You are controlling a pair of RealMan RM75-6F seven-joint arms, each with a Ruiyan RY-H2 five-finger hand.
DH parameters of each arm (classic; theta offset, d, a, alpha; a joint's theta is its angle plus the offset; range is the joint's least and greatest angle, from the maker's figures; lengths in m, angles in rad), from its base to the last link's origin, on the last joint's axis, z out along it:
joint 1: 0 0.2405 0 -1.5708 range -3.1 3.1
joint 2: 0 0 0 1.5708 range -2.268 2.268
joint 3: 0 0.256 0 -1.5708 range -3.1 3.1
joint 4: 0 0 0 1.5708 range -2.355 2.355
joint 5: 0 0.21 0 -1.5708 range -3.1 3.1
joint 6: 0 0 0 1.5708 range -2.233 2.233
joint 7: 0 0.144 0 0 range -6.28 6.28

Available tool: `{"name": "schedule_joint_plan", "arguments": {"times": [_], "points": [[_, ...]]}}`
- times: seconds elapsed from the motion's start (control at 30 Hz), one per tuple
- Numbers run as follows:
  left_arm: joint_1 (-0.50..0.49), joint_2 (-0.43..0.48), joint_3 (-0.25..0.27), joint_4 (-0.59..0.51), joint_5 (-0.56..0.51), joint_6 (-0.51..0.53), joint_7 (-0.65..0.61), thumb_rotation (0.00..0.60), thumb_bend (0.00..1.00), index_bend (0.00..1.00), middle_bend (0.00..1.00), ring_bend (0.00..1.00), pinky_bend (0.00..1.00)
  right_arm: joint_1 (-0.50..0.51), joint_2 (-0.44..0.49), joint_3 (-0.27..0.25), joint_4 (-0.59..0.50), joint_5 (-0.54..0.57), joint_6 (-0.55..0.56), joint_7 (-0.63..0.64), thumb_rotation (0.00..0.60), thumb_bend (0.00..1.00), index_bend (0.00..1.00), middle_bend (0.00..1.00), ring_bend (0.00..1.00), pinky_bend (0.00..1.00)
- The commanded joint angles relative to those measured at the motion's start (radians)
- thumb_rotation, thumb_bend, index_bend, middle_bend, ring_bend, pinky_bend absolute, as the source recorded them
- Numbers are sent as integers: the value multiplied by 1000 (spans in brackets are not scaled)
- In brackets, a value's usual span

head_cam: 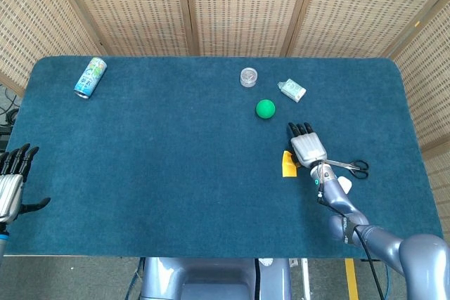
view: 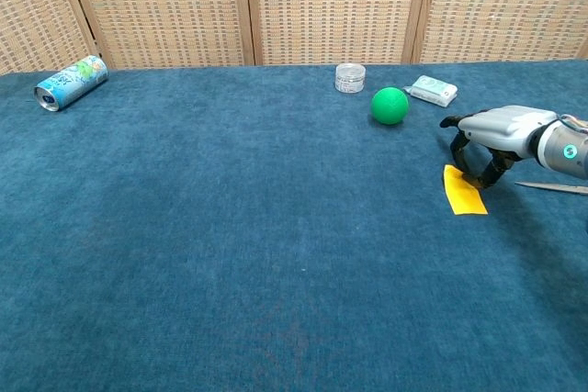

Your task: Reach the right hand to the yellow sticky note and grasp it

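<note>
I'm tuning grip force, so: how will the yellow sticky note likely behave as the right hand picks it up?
The yellow sticky note lies bent and thin on the blue cloth, so it is probably very light and floppy. Even with a raised edge showing, the right hand may slide or crumple it rather than lift it cleanly. It shouldn't roll.

A: So the head cam sits up high on the robot's side, looking steeply down, and takes in the whole blue table (head_cam: 176,194) right out to the far edge?

B: Yep. The chest cam is lower and closer, looking flat across the table (view: 230,254) toward the wicker screens (view: 331,6). Both catch the far edge and right side.
</note>
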Motion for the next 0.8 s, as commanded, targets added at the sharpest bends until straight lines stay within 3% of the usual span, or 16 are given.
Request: {"name": "schedule_joint_plan", "arguments": {"times": [0.03,0.53,0.67,0.8], "points": [[0,0,0,0,0,0,1,600,12,0,0,0,0,-1,-6,0,8,-6,7,5,600,569,631,18,0,0],[-2,-1,1,1,-4,-4,2,600,13,0,0,0,0,-12,-12,-6,21,-51,40,33,600,586,684,55,0,0],[-4,0,2,0,-6,-9,2,600,13,0,0,0,0,-34,41,-17,-59,-99,90,58,600,604,687,64,0,0],[-6,2,5,-3,-5,-15,2,600,12,0,0,0,0,-82,177,-57,-257,-225,192,122,600,614,689,72,0,0]]}}
